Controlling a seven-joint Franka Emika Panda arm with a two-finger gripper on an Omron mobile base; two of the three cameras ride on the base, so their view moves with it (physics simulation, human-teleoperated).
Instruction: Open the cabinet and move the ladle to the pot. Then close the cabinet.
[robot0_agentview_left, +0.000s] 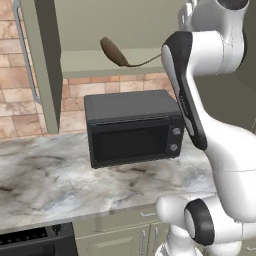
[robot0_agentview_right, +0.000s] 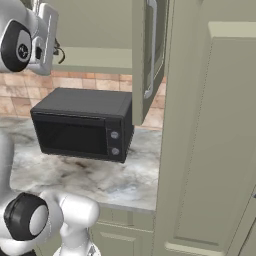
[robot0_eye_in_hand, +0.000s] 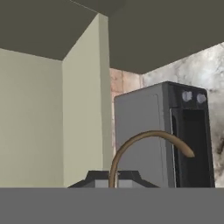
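Observation:
The sage-green cabinet (robot0_agentview_left: 110, 62) stands open above the counter. Its left door (robot0_agentview_left: 30, 70) is swung out in the left base view and its right door (robot0_agentview_right: 150, 50) in the right base view. The brown ladle (robot0_agentview_left: 113, 51) hangs in the air at the level of the cabinet's lower shelf, bowl end to the left, with its thin handle running right behind my arm. In the hand view my gripper (robot0_eye_in_hand: 113, 179) is shut on the ladle's handle (robot0_eye_in_hand: 144, 136), which curves up and over from between the fingertips. The pot is out of view.
A black microwave (robot0_agentview_left: 132, 127) sits on the marble counter (robot0_agentview_left: 45, 180) right below the cabinet. A dark oven front shows at the lower left. A tall pale green unit (robot0_agentview_right: 210, 150) stands at the right, and green base cabinets (robot0_agentview_left: 125, 232) run under the counter.

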